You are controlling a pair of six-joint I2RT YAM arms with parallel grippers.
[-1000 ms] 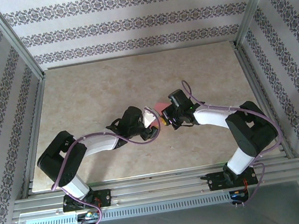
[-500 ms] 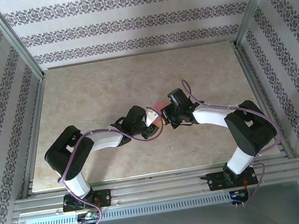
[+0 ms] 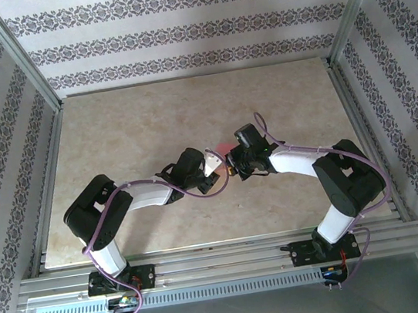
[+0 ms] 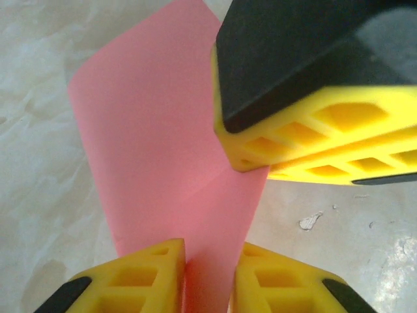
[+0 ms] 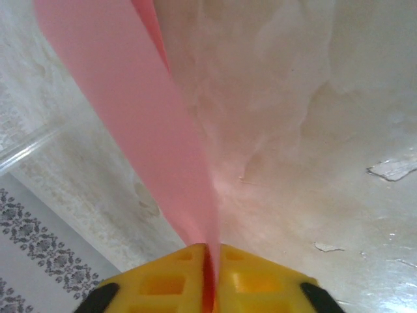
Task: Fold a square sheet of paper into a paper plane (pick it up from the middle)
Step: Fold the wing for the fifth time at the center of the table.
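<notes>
Where the two arms meet near the table's (image 3: 149, 118) ctr, the pink paper sheet (image 3: 226, 148) is seen from the top cam as a small pink patch btwn the two wrist heads. The left gripper (image 3: 218, 165) and right gripper (image 3: 233, 165) are brought almost tip to tip there.

In the left wrist view the sheet (image 4: 150, 130) is shown folded, w/ a crease running diag. across it and one corner pointing up-frame. The left gripper (image 4: 208, 277) is set narrow and the sheet's lower end is passed thru the gap. Whether the pads actually press it can't be told. The right gripper's yellow-and-black fingers (image 4: 313, 124) are seen at upper right, placed over the sheet's right edge. A white fleck (image 4: 309, 222) is noted on the marbled surface just beside the paper.

In the right wrist view the right gripper (image 5: 210, 253) is closed to a thin slit, and the sheet (image 5: 130, 117) is pinched in it. From there the paper is carried away as a curved band twd the upper left. Whether any part of it rests on the table can't be told.
</notes>
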